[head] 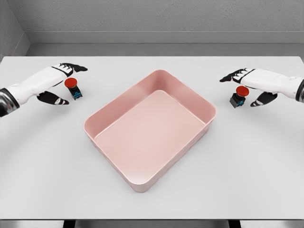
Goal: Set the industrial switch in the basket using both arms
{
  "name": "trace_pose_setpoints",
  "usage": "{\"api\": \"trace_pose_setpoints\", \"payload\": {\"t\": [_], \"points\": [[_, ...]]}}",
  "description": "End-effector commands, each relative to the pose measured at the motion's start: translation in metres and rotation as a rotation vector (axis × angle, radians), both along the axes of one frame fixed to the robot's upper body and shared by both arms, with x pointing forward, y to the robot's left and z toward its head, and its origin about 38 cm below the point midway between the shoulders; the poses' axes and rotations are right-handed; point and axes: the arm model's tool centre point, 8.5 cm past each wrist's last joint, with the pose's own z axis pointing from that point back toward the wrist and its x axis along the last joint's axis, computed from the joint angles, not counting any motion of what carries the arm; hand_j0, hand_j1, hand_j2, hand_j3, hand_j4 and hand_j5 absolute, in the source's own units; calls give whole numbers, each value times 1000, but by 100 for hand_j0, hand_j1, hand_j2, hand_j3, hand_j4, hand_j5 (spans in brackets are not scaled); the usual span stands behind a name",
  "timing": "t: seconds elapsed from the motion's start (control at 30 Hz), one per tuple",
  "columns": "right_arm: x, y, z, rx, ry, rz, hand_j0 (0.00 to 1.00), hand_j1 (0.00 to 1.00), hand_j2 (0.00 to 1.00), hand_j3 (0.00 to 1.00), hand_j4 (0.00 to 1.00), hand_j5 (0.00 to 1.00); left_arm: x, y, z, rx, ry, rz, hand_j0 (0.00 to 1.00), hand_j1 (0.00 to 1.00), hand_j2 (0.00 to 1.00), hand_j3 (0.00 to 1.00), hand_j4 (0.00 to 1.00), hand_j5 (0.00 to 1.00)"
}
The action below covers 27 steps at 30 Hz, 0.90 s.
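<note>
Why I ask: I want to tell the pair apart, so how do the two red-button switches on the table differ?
The left switch stands left of the pink basket, by the left hand; the right switch stands right of it, by the right hand. The left one sits slightly farther back on the table than the right one. Both share a red button on a dark base with a blue part, and both sit between open fingers, outside the basket.

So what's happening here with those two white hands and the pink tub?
A two-armed robot is reaching for two small red-capped industrial switches on a white table. Its left hand is open around the left switch, thumb on one side and fingers on the other, not yet closed on it. Its right hand is open in the same way around the right switch. The pink basket sits between them with nothing in it; both switches stand on the table.
</note>
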Motion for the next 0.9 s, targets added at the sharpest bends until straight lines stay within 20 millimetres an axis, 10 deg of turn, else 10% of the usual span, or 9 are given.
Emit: {"api": "trace_pose_setpoints", "payload": {"t": [0.0, 0.67, 0.87], "points": [[5, -5, -17, 1, 37, -38, 100, 100, 100, 100, 100, 100, 1, 5, -9, -4, 26, 20, 100, 100, 100, 100, 100, 100], [23, -3, -27, 8, 51, -87, 81, 81, 81, 81, 81, 81, 23, -8, -26, 17, 83, 34, 100, 100, 100, 100, 100, 100], [22, -4, -28, 7, 55, -88, 72, 72, 72, 72, 72, 72, 22, -6, -28, 34, 103, 31, 85, 85, 85, 85, 85, 85]]}}
